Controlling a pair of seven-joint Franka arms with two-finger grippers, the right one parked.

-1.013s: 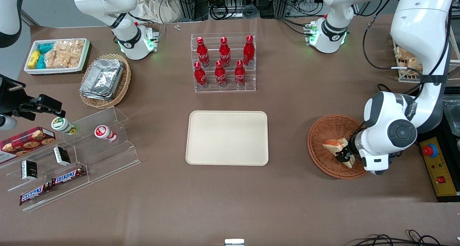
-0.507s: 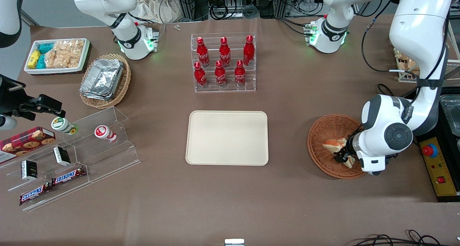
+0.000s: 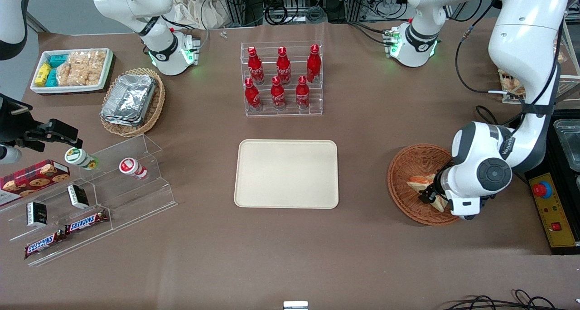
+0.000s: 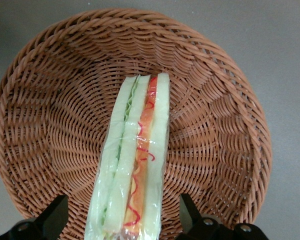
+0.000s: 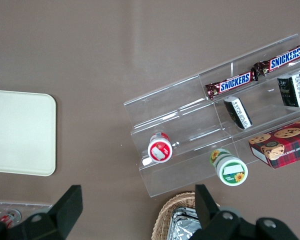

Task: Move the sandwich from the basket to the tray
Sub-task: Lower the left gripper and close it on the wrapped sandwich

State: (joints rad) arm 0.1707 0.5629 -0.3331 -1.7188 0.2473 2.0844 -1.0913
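Lower now, the claw (image 4: 122, 222) hangs above the basket (image 3: 405, 174) toward the working arm's end, fingers (image 4: 52, 215) spread wide astride the sandwich (image 4: 135, 160), seemingly not touching it.

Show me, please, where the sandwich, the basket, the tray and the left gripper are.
sandwich (image 4: 135, 165): left wrist view, its filling edge.
basket (image 3: 408, 165): front view, bare woven wall.
tray (image 3: 286, 173): front view, flat middle.
gripper (image 4: 122, 220): left wrist view, open, midway between fingertips straddling the sandwich.

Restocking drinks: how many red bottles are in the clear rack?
6 red bottles in the clear acrylic rack: three upper, three lower. The gripper is over the reddish-brown wicker basket.
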